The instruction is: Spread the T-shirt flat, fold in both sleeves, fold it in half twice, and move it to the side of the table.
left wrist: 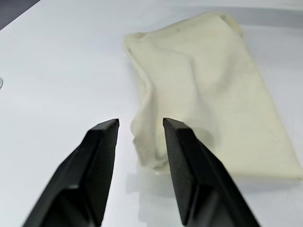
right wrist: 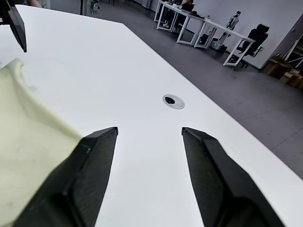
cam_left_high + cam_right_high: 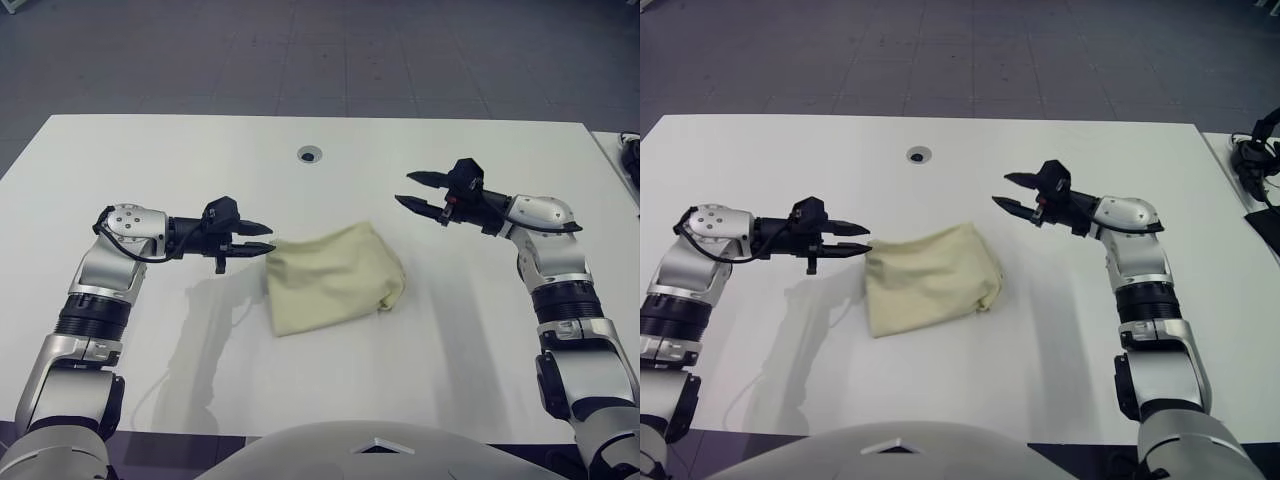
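Folded T-shirt lying between two empty grippers.
White table (image 3: 480,330) over grey floor (image 3: 300,50) (desks and chairs (image 2: 208,28) in the room behind). The cream T-shirt (image 3: 333,277), a creased folded bundle, lies just ahead of the left gripper (image 3: 270,239), whose fingers are slightly parted and hold nothing. The right gripper (image 3: 403,188) hovers apart from the shirt's other side, spread wide, empty. A round grommet (image 3: 310,154) sits beyond both.
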You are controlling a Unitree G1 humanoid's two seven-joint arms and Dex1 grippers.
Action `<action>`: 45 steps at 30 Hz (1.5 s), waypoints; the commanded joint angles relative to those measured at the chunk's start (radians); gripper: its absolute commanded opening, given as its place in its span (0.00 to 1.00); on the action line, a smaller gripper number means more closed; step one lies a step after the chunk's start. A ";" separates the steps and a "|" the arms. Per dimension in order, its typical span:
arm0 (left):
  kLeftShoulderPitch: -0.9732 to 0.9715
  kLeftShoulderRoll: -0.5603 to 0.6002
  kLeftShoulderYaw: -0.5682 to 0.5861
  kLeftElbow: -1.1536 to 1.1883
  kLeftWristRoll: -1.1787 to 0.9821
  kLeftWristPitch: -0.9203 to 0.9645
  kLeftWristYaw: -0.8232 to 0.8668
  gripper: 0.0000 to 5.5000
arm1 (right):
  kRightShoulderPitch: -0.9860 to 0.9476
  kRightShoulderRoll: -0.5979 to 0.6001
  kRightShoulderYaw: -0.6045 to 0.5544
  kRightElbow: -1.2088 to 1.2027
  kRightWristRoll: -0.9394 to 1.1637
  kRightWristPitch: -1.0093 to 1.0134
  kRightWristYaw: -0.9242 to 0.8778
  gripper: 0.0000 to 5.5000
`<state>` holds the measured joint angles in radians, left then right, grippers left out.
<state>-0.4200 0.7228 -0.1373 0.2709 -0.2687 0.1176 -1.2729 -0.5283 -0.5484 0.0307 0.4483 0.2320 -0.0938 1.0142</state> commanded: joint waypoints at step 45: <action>0.502 -0.176 0.297 -0.690 -0.181 -0.011 0.511 0.98 | 0.329 -0.294 0.189 0.028 -0.450 0.009 -0.329 0.98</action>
<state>0.0351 0.5884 0.1647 -0.3510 -0.4729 0.1094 -0.8276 -0.5122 -0.7449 0.2978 0.6240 -0.2669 -0.2817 0.6238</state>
